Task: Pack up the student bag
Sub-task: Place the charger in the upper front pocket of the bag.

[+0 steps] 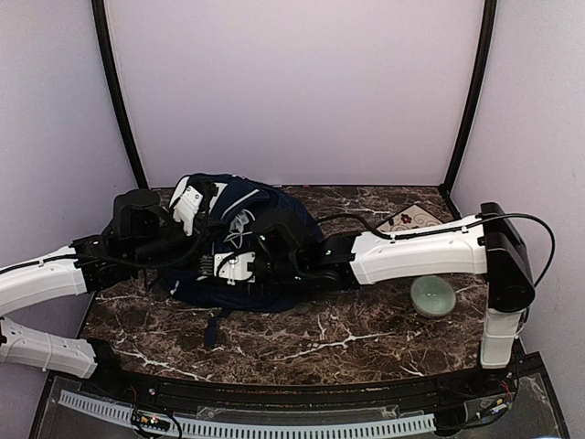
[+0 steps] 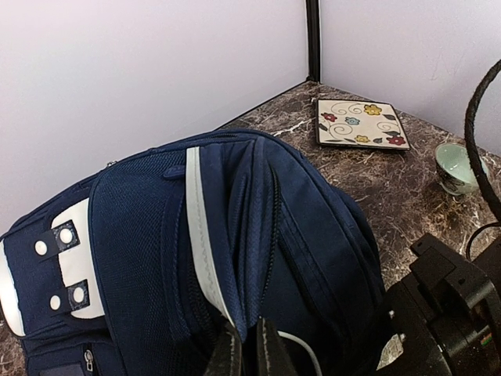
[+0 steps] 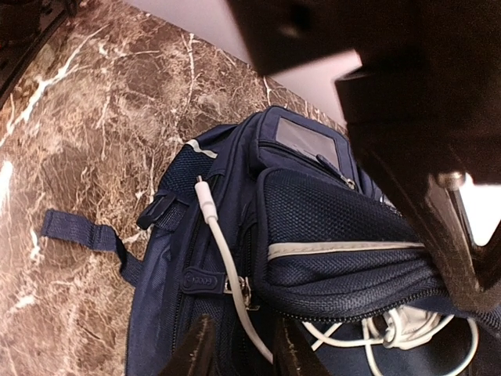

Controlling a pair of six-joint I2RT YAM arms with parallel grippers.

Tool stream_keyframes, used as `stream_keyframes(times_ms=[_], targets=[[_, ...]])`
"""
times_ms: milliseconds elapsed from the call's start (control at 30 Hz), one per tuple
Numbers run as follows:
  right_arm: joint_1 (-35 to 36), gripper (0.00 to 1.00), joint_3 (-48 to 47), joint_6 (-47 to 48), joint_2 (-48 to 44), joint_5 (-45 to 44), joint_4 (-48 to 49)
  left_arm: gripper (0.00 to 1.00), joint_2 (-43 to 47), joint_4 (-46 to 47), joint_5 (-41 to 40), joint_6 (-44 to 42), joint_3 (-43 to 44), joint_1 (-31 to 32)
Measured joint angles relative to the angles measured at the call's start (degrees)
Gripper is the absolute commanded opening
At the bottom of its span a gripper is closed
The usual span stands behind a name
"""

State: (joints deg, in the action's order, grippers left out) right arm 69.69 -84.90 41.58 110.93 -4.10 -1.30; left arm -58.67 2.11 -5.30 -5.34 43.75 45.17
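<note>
The student bag (image 1: 267, 208), navy with white trim, lies on the marble table at centre left. In the left wrist view my left gripper (image 2: 248, 354) is shut on a fold of the bag (image 2: 141, 235) beside a zipper line. My right gripper (image 1: 234, 265) hovers over the bag's near side, and its jaws (image 3: 243, 354) stand apart around a white cable (image 3: 223, 251). The cable's plug (image 3: 203, 194) rests on the bag (image 3: 329, 219). More of this cable lies bunched (image 3: 399, 329) inside an unzipped pocket.
A square tile with flower patterns (image 1: 413, 219) (image 2: 360, 123) lies at the back right. A pale green bowl (image 1: 432, 296) (image 2: 456, 167) sits under the right arm. A loose navy strap (image 3: 78, 231) trails on the table. Walls enclose the back and sides.
</note>
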Motion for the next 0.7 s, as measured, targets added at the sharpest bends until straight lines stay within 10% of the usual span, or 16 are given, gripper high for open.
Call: stream_keyframes(times_ms=[700], targets=[[-0.3, 0.0, -2.7, -0.6, 1.4, -1.8, -2.2, 0.0, 0.3, 0.0, -0.4, -0.2, 0.0, -0.4]])
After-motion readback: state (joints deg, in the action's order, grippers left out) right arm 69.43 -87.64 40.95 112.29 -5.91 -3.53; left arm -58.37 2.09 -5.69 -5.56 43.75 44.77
